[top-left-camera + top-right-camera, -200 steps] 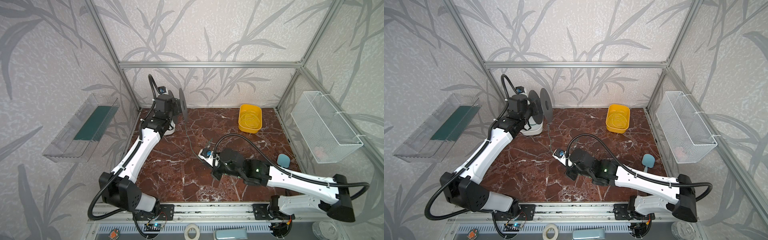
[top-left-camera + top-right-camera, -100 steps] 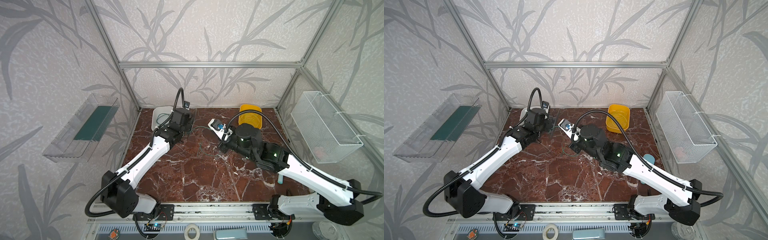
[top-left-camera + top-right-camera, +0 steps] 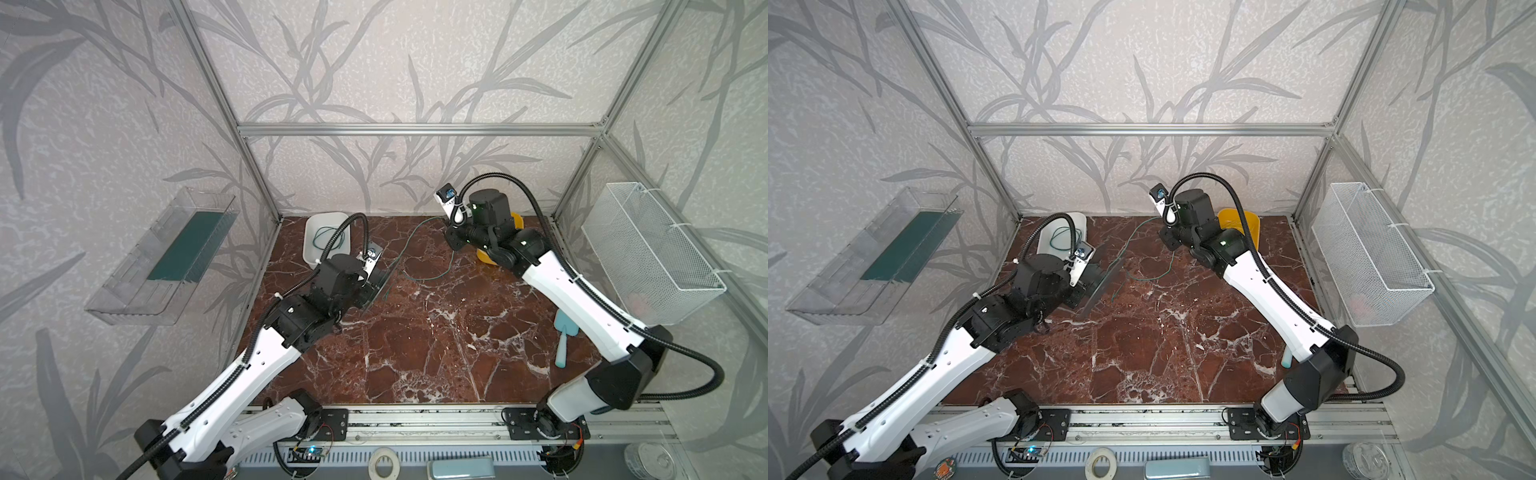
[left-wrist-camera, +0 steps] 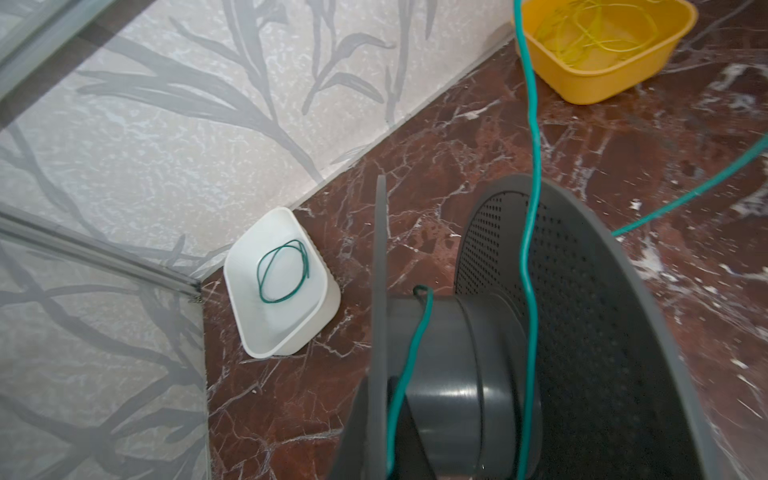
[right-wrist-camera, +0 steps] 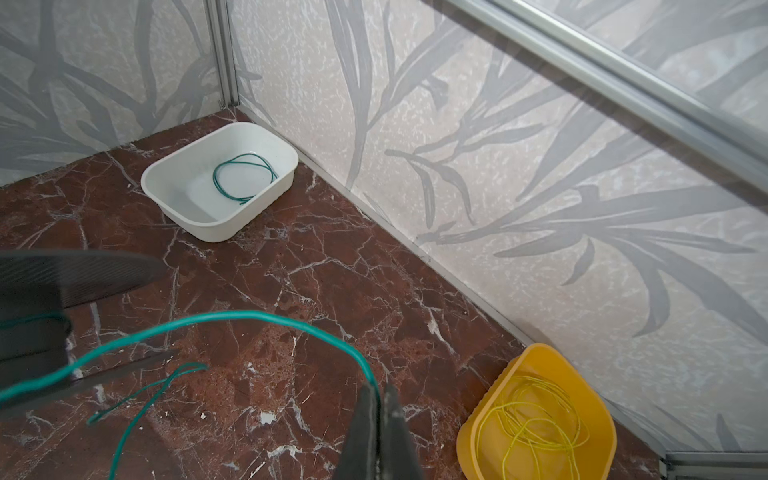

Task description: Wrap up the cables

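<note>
2 grips: left gripper (image 3: 370,286) on spool (image 4: 582,332), right gripper (image 5: 379,392) on cable (image 5: 249,318)

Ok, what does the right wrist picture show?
The shut right gripper pinches a thin green cable arcing to a dark grey spool. Beyond, on red-brown marble, a white plastic tub holds a coiled green cable; a yellow plastic tub holds yellow wire.

cable coil (image 3: 329,244) in back-left tub (image 3: 307,237) | spool (image 3: 1102,286) seemingly just before it | second tub (image 3: 1246,226) back-right
</note>
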